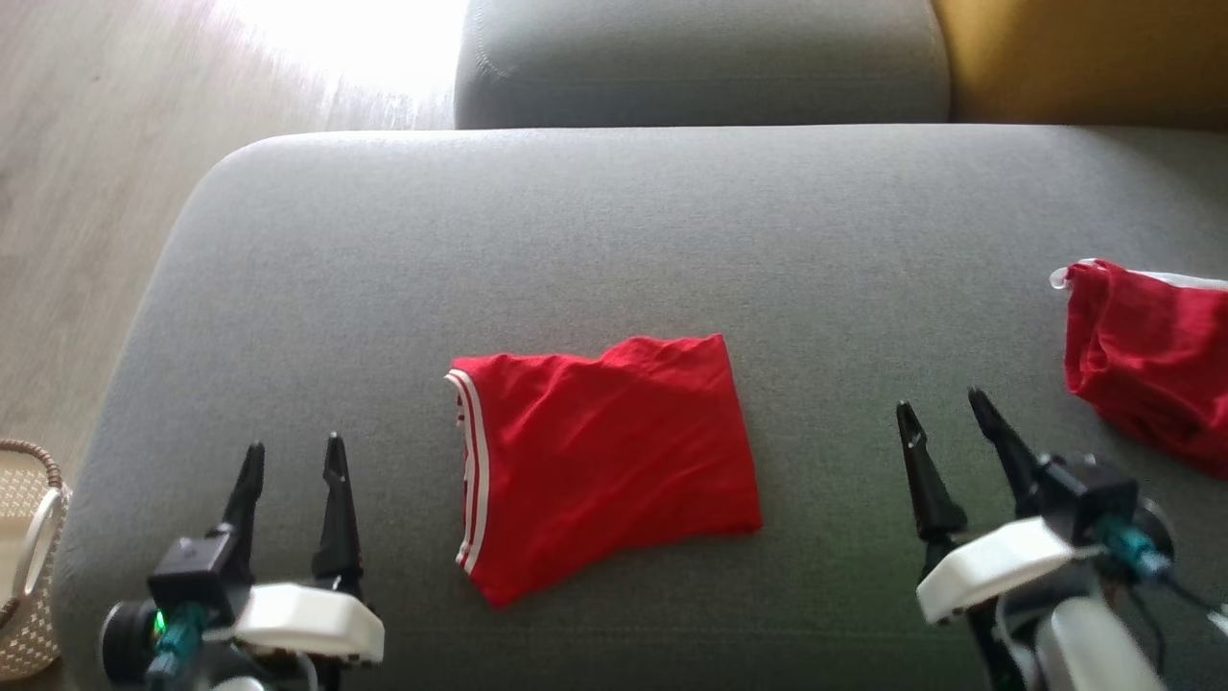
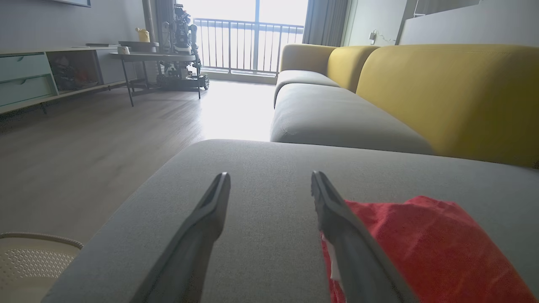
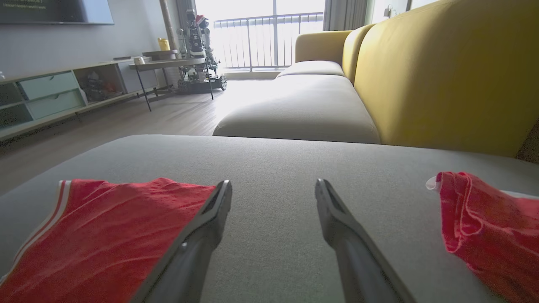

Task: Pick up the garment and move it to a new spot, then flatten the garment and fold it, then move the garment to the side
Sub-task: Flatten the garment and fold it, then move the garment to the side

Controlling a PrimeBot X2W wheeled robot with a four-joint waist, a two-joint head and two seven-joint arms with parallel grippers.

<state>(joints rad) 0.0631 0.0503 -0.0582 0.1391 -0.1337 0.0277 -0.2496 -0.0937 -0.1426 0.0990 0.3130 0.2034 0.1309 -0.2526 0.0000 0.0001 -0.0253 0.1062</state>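
A red garment with a white-striped edge on its left lies folded into a rough rectangle in the middle of the grey sofa cushion. It also appears at the lower right of the left wrist view and the lower left of the right wrist view. My left gripper hovers open to the left of the garment, apart from it, holding nothing. My right gripper stands open to the right of it, also empty. In each wrist view the open gripper points over bare cushion.
A second red cloth lies bunched at the cushion's right edge, also in the right wrist view. A woven basket stands on the wooden floor at the left. Yellow backrest and another grey seat lie beyond.
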